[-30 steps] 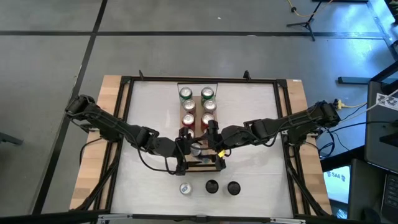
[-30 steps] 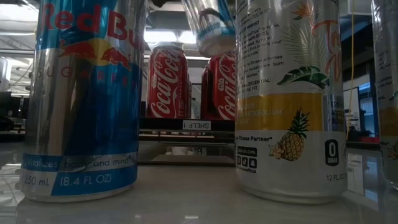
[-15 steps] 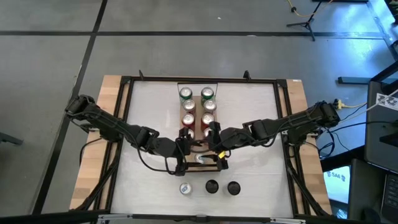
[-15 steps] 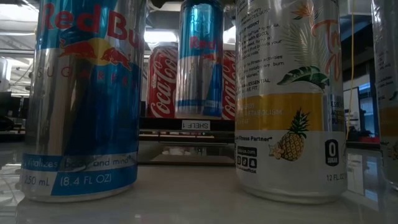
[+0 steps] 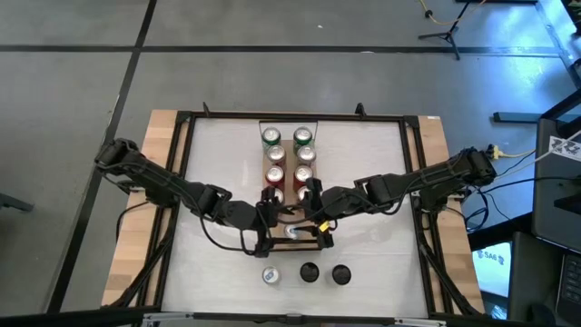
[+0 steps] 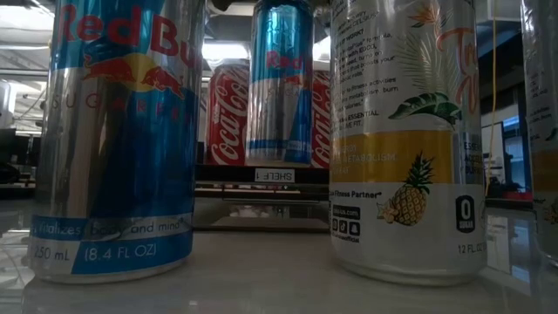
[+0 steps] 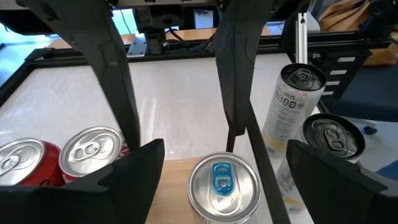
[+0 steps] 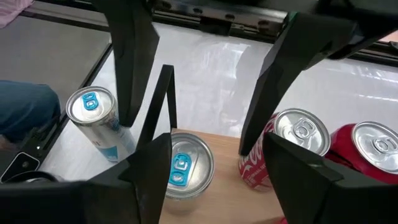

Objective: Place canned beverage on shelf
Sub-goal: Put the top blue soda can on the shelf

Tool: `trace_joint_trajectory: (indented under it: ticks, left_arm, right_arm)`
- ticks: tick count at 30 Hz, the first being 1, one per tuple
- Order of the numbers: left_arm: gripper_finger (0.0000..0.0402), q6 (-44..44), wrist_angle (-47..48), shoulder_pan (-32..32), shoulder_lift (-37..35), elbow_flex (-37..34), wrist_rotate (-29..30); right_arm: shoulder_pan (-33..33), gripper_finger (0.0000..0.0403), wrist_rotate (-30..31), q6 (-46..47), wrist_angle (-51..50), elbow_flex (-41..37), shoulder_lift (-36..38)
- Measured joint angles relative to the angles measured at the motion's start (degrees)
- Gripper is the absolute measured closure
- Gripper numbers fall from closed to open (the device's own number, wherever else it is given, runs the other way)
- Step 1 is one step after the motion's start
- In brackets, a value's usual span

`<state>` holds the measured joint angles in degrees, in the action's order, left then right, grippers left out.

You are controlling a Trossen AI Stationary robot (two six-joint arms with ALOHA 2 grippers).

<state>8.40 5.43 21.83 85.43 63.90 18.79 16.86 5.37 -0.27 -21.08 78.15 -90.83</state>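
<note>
Both grippers, left [image 5: 272, 223] and right [image 5: 313, 218], hang spread and empty over the shelf [image 5: 288, 151] end, flanking the upright can [image 7: 224, 183], which is centred between the left fingers.

The white tabletop [image 5: 218, 163] carries the shelf [image 5: 288, 186], a light-wood plank lying lengthwise from 12 toward 6 o'clock at its middle. Eight cans [image 5: 288, 156] stand in pairs at its 12 o'clock end, a blue-tabbed can [image 5: 295, 232] near its 6 o'clock end. Three cans [image 5: 307, 272] stand on the tabletop at 6 o'clock.
</note>
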Motion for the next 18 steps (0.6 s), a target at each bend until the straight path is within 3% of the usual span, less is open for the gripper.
trace_joint_trajectory:
  ticks: [10, 18]
  left_arm:
    - [0.0073, 0.54, 5.46, 2.8, -6.23, -0.01, 0.14]
    - [0.0073, 0.66, 7.61, 5.71, -8.9, -0.02, 0.23]
  right_arm:
    - [0.0, 0.0155, -0.04, 0.0, -0.03, 0.0, 0.0]
    - [0.0, 0.0155, -3.9, -0.07, 0.09, 0.0, 0.0]
